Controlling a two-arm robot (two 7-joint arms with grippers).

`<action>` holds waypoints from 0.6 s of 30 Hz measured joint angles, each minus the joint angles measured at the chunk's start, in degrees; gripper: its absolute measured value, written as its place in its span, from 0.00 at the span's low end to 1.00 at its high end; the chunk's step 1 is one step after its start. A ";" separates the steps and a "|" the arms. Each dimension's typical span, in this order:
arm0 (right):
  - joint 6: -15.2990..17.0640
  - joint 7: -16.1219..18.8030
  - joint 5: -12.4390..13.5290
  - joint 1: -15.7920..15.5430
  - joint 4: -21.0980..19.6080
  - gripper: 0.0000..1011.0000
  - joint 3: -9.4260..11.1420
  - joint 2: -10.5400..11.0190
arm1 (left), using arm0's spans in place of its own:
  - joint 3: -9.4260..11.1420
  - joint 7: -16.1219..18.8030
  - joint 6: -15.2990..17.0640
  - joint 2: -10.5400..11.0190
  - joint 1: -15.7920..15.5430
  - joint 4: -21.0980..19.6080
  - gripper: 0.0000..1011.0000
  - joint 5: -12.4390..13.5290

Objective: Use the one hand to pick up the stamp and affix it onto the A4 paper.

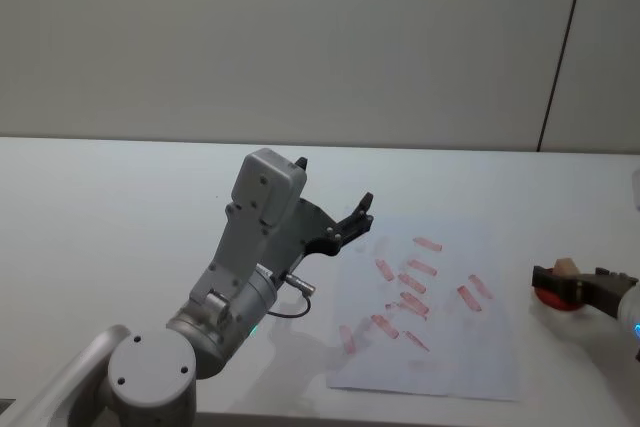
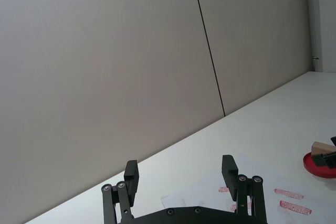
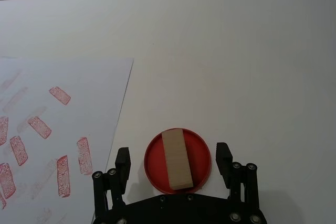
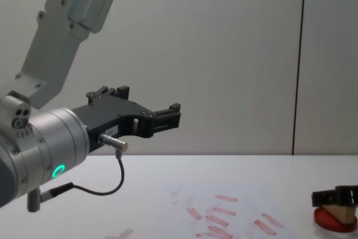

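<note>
At the right edge of the head view, the right hand (image 1: 575, 285) reaches in low over the worktop (image 1: 120, 207). Its fingers (image 3: 224, 156) are spread wide on either side of the round red ink pad (image 1: 553, 299). The stamp (image 3: 175, 158) lies flat on that pad, likely resting there to take ink, and neither finger touches it, so this hand is open and empty. The fingers flank the block's two long sides, which suggests the approach was lined up to close across its narrow width. The pad sits just beside the right edge of the A4 paper (image 1: 470, 357), already marked with pinkish-red prints (image 1: 412, 282), so the carry should be short. The left hand (image 1: 350, 222) hangs raised at centre left of the head view, fingers apart and empty, seemingly kept clear since one hand does the job
</note>
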 joint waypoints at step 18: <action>-0.41 0.23 -0.58 0.50 1.11 0.59 -0.20 -0.39 | 0.00 0.00 0.00 0.00 0.00 0.00 0.99 0.00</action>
